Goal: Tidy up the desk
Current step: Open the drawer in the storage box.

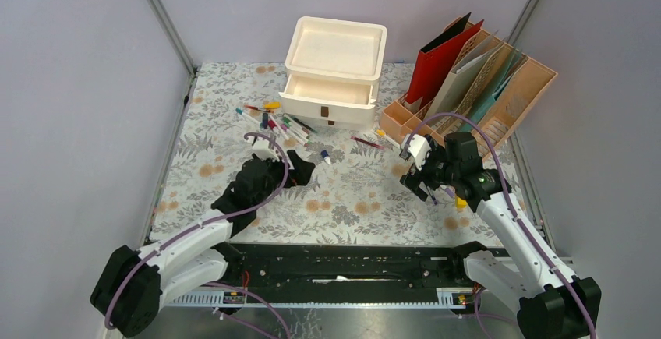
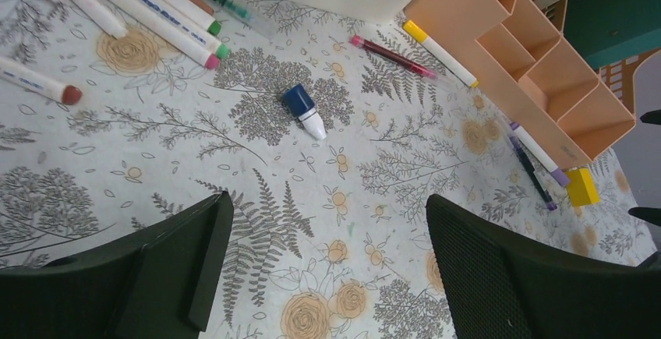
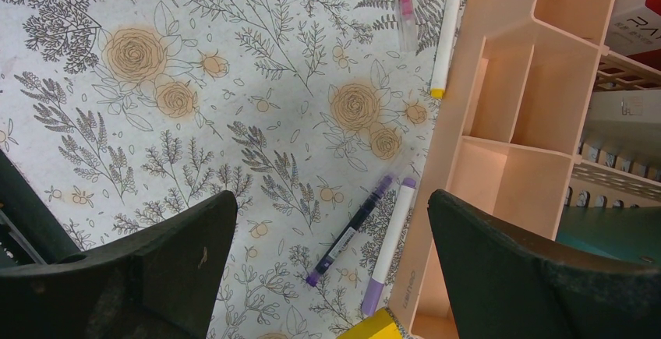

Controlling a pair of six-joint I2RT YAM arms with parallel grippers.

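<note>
Arm bases: two, white and black, at the bottom edge of the top view.
Left tool (image 1: 298, 170): released. Its two black fingers (image 2: 179, 277) stand wide apart at the lower corners of the left wrist view, and nothing is gripped. It hangs left of centre in the top view, over the bench.
Right tool (image 1: 421, 181): also released. Its fingers (image 3: 179, 261) are wide apart and hold nothing. It is right of centre in the top view, near the front corner of the organizer.
Bench (image 1: 351, 199): fills the middle of the top view, covered by a pale cloth with grey ferns and orange flowers.
Drawer box (image 1: 335, 66): cream, upper centre, with one drawer pulled out.
Organizer (image 1: 499, 97): peach colour, upper right, holding upright folders, one of them a red folder (image 1: 436, 62).
Markers (image 1: 277, 125): a loose heap on the cloth, to the lower left of the drawer box.
Small tube (image 2: 304, 111): blue cap, lying alone in the upper middle of the left wrist view.
Red pen (image 2: 390, 54): beside the yellow-capped marker (image 2: 440, 52), both near the organizer.
Purple pen (image 3: 351, 234): lower middle of the right wrist view, just beside the white marker (image 3: 390, 249), which lies along the organizer wall.
Yellow block (image 3: 378, 327): at the bottom edge, near the purple end of the white marker.
</note>
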